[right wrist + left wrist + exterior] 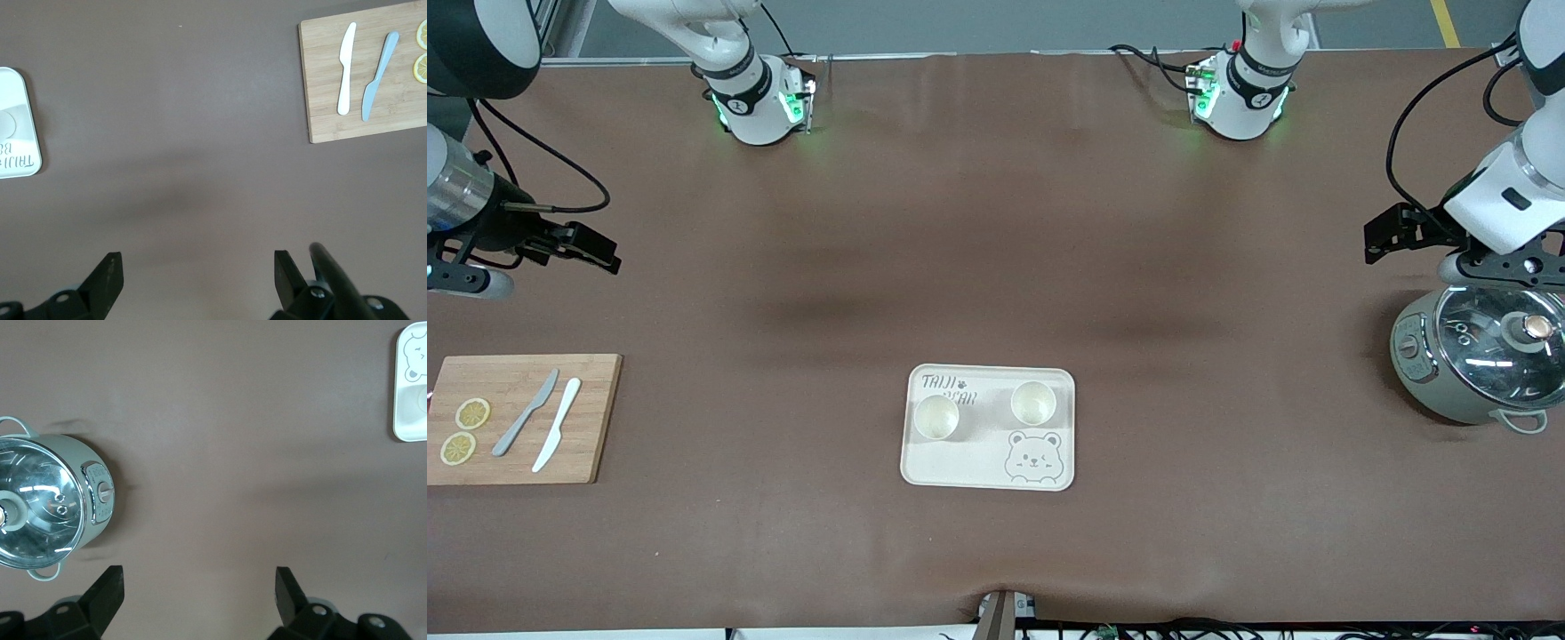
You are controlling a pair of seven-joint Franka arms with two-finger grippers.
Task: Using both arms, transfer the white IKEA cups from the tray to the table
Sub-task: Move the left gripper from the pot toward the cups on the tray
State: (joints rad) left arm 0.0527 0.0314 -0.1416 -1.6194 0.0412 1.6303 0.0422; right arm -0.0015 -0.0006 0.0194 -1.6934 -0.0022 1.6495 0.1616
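1. A cream rectangular tray with a bear drawing (pixel 990 476) lies nearest the front camera, at the middle of the brown table (pixel 996 267).
2. Two small cream-white handleless cups stand upright on the tray, apart from each other: one cup (pixel 936 417) toward the right arm's end, the other cup (pixel 1033 403) toward the left arm's end and slightly farther from the camera.
3. A light wooden cutting board (pixel 587 418) lies at the right arm's end of the table. On it rest a grey knife (pixel 525 413), a white knife (pixel 557 437) beside it, and two lemon slices (pixel 464 430).
4. A pale green cooker with a glass lid (pixel 1476 356) sits at the left arm's end.
5. The right gripper (pixel 583 246) hangs over bare table above the board's end, fingers (pixel 107 280) spread wide, holding nothing.
6. The left gripper (pixel 1392 236) hangs over bare table just beside the cooker, fingers (pixel 110 593) spread wide, holding nothing.
7. Both arms wait, well apart from the tray.
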